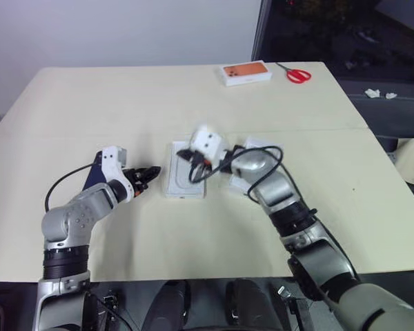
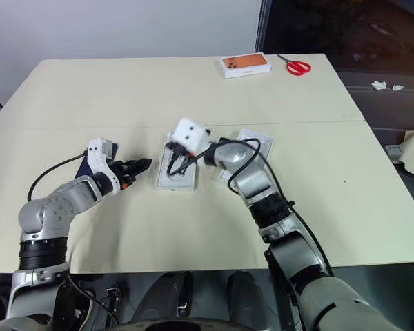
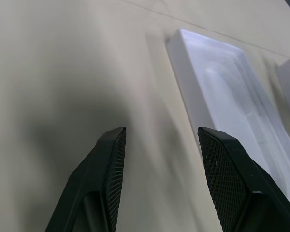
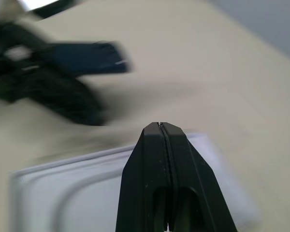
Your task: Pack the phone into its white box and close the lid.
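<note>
The phone (image 1: 91, 176) is a dark blue slab lying on the table, mostly hidden under my left wrist; it is also seen in the right wrist view (image 4: 89, 58). My left gripper (image 1: 149, 175) is open and empty, pointing at the left side of the white box (image 1: 185, 182). The box (image 3: 222, 92) lies open at the table's middle, and a rounded recess shows inside it. My right gripper (image 1: 183, 154) is shut on nothing and hovers over the box's far end (image 4: 159, 126). A second shallow white piece (image 1: 257, 146), probably the lid, lies right of the box, partly under my right forearm.
A white box with an orange top (image 1: 246, 72) and red-handled scissors (image 1: 298, 74) lie at the table's far edge. The beige table (image 1: 124, 103) spreads wide on the left and far side. Beyond its right edge are a grey surface and dark furniture.
</note>
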